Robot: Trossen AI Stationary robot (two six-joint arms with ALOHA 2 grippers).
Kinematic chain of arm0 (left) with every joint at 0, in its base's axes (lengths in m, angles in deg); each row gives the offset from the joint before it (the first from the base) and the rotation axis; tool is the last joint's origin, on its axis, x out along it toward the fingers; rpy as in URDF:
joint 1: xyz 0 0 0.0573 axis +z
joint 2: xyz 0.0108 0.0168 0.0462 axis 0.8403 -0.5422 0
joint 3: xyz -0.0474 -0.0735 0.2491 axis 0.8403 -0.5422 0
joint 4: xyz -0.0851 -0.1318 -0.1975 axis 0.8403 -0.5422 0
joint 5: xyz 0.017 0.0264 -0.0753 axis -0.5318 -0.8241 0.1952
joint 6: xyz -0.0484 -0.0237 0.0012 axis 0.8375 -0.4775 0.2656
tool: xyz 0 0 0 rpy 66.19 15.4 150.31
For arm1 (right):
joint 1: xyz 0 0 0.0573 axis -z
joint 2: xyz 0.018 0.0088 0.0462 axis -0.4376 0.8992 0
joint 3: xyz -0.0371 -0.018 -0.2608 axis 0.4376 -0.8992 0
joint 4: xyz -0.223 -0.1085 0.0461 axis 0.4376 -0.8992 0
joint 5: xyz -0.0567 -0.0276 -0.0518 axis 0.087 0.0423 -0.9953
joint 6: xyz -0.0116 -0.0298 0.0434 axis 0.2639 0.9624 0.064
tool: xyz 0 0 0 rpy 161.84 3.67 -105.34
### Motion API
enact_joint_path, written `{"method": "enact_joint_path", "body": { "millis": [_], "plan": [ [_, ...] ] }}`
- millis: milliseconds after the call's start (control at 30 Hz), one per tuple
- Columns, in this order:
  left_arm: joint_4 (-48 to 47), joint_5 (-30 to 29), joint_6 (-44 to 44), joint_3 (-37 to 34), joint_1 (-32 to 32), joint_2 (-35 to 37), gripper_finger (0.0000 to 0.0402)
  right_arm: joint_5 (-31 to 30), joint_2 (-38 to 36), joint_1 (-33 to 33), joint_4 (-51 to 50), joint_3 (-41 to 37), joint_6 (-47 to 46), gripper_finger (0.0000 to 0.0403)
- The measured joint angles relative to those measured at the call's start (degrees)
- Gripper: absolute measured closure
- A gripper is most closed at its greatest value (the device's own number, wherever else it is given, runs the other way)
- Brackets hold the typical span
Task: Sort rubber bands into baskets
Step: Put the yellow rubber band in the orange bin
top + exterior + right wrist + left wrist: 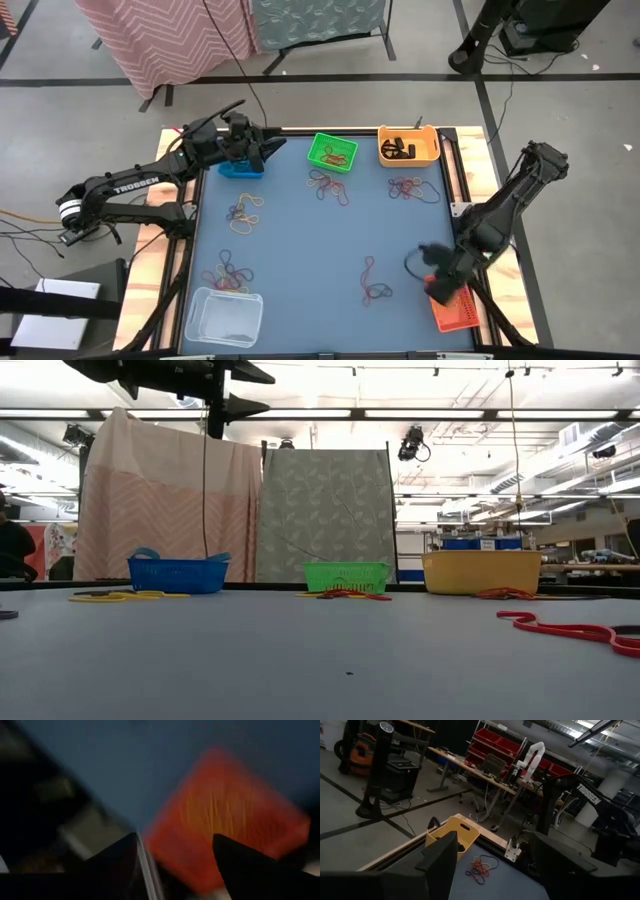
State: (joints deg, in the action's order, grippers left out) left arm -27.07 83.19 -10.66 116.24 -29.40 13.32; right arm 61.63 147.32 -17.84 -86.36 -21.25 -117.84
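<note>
The left gripper [270, 147] hangs open and empty over the blue basket [240, 168], likely just past a drop; loose bands [328, 185] lie right of that basket on the mat; far right, the right gripper [437, 283], open, hovers over the red basket [455, 310].

Five baskets [333, 152] (blue, green, yellow-orange, red-orange, clear) and five loose clusters of rubber bands [328, 187].

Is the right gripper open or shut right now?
Open. The right wrist view shows the right gripper with its two fingers apart, nothing between them, above the red-orange basket.
</note>
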Motion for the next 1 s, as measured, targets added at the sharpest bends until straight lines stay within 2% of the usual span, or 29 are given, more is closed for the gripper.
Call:
{"method": "enact_joint_path", "body": {
  "millis": [67,167,267,400,467,600,667,767,1000],
  "plan": [
    [0.0,0.01,1.04,0.02,0.0,0.0,0.0149,-10.44,-0.95,4.23,-2.15,0.03,-0.38,0.0124],
    [0.0,0.2,2.55,0.02,0.0,0.0,0.0149,-25.63,-1.62,13.64,-11.16,0.03,-4.01,0.0124],
    [0.0,0.21,3.92,0.02,0.0,0.0,0.0149,-33.39,-1.86,27.33,-20.87,-0.15,-6.31,0.0131],
    [0.0,0.2,4.39,0.02,0.0,0.0,0.0149,-34.94,-1.88,48.11,-22.3,-4.35,5.11,0.0142],
    [0.0,0.2,5.27,0.02,0.0,0.0,0.0149,-33.25,-1.88,57.16,-15.62,-8.06,11.32,0.0148],
    [0.02,0.2,6.97,0.02,0.0,0.0,0.0149,-24.63,-1.51,70.57,1.24,-17.07,21.1,0.0158],
    [0.0,0.2,6.97,0.02,0.0,0.0,0.0149,-22.42,-1.11,74.97,7.15,-20.4,21.93,0.0162],
    [0.0,0.2,6.97,0.02,0.0,0.0,0.0149,-20.71,-0.16,78.85,9.67,-23.11,22.06,0.0165],
    [0.0,0.2,6.86,0.02,-0.01,0.0,0.0149,-21.53,2.8,80.13,9.18,-23.97,22.2,0.0172]
  ]
}}
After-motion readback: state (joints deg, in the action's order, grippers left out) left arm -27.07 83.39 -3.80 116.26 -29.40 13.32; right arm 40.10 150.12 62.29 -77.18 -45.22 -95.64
